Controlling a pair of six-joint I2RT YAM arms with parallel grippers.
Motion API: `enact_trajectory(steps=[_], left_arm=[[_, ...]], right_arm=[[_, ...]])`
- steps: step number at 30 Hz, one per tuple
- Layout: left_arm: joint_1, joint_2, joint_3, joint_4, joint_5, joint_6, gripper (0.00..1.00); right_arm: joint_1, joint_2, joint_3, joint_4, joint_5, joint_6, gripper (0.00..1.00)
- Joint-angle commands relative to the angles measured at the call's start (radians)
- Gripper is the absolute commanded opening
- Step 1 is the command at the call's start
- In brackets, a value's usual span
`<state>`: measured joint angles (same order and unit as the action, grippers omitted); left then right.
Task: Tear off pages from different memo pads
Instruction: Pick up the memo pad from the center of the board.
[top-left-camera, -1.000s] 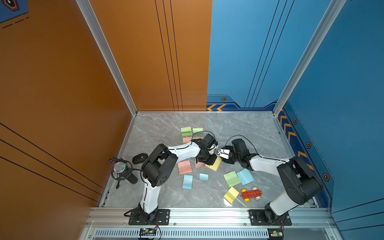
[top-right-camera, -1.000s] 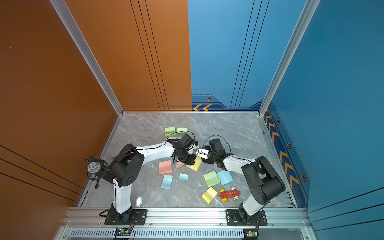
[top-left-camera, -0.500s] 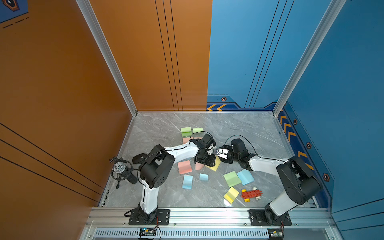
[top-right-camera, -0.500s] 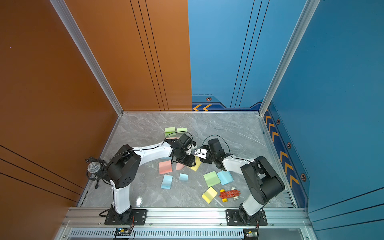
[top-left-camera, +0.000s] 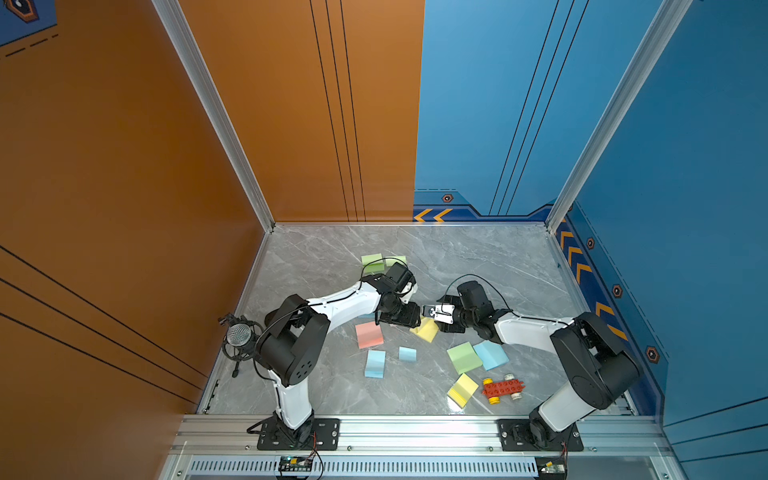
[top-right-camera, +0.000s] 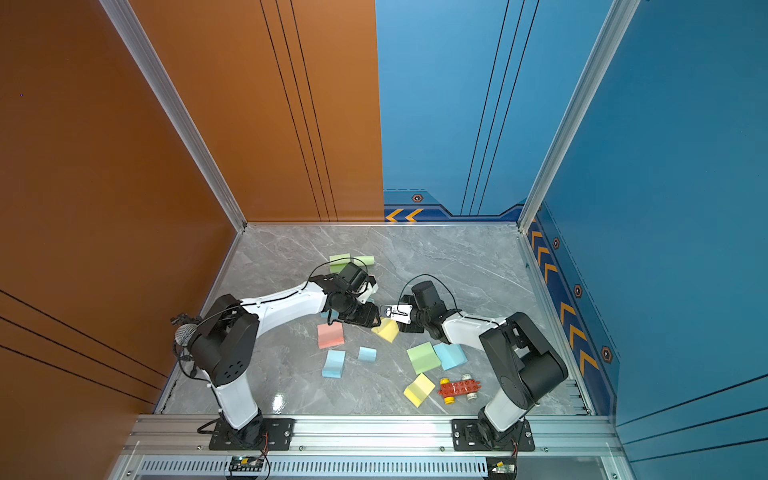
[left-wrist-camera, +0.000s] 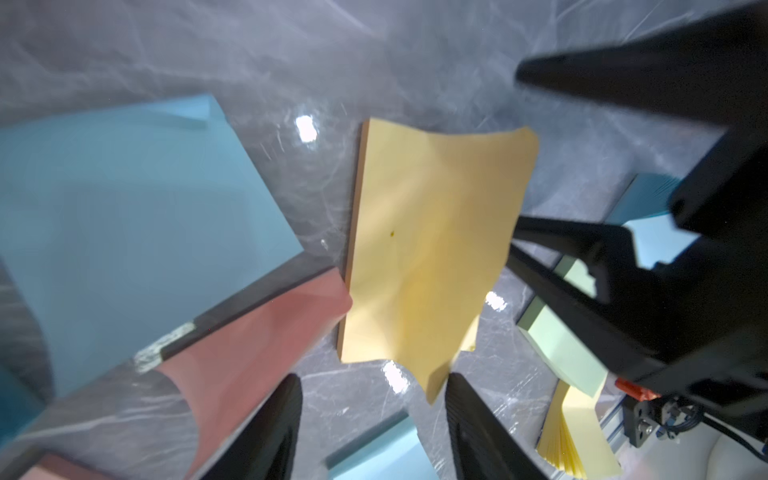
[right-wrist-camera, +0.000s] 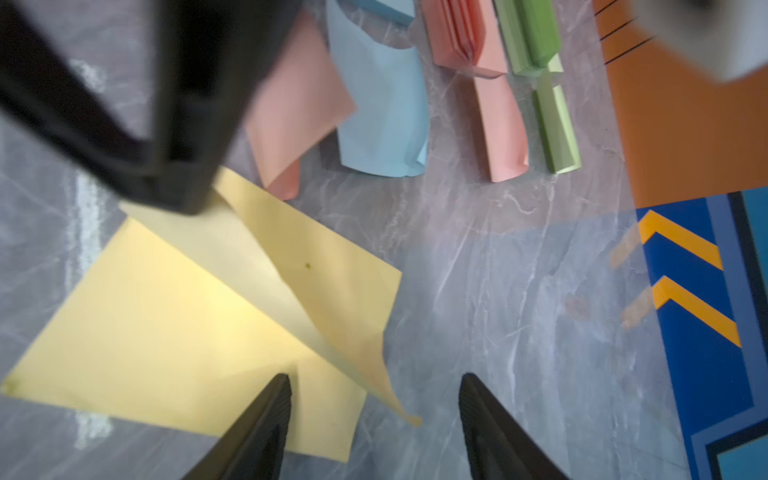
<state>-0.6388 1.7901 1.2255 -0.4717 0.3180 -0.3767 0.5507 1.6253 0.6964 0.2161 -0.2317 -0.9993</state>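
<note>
Roughly midway: 4 curled pastel pages (right-wrist-camera: 382, 116) lie loose; yellow top page (right-wrist-camera: 332, 282) half-peeled off square yellow memo pad (right-wrist-camera: 145, 332). Left gripper (left-wrist-camera: 370, 382), right gripper (right-wrist-camera: 376, 378) both spread, empty.

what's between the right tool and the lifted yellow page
Nothing visible: the open right tool sits at the lifted yellow page, by its curled corner. The left tool hangs over the yellow pad beyond it, not between them.

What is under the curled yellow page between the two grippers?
The yellow memo pad, its next sheet bare where the curled page lifts; the page covers the rest.
</note>
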Motion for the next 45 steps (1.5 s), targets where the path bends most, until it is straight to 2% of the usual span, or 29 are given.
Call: enact_trajectory(steps=[1,7,12,14,19,20,26,31,35,38,41,45], left_arm=[[0.007,-0.077,-0.004,0.047,-0.005,-0.032,0.59],[0.013,-0.168,-0.064,0.045,-0.04,-0.054,0.59],[0.041,-0.244,-0.133,0.044,-0.063,-0.061,0.59],[0.05,-0.262,-0.149,0.046,-0.059,-0.062,0.59],[0.057,-0.27,-0.167,0.045,-0.052,-0.059,0.59],[0.057,-0.27,-0.169,0.047,-0.051,-0.058,0.59],[0.053,-0.293,-0.175,0.048,-0.054,-0.034,0.59],[0.027,-0.321,-0.172,0.048,-0.096,0.032,0.6],[-0.012,-0.332,-0.18,0.081,-0.114,0.09,0.73],[-0.044,-0.351,-0.189,0.137,-0.103,0.11,0.83],[-0.06,-0.406,-0.276,0.27,-0.092,0.103,0.99],[-0.054,-0.5,-0.39,0.499,-0.076,0.072,0.99]], right_arm=[[0.038,0.017,-0.021,-0.096,0.013,-0.055,0.68],[0.067,0.0,-0.017,-0.085,0.048,-0.093,0.67],[0.096,-0.003,-0.001,-0.153,0.069,-0.184,0.54],[0.112,0.003,0.01,-0.189,0.075,-0.216,0.45],[0.129,0.009,0.049,-0.321,0.103,-0.268,0.03],[0.121,-0.003,0.056,-0.351,0.106,-0.275,0.0],[-0.004,-0.12,0.133,-0.568,0.048,-0.247,0.0],[-0.089,-0.215,0.198,-0.6,0.048,-0.126,0.0],[-0.13,-0.249,0.282,-0.619,0.073,0.058,0.0],[-0.133,-0.262,0.33,-0.652,0.067,0.137,0.0],[-0.13,-0.282,0.358,-0.657,0.06,0.224,0.0],[-0.112,-0.324,0.379,-0.675,0.019,0.295,0.0]])
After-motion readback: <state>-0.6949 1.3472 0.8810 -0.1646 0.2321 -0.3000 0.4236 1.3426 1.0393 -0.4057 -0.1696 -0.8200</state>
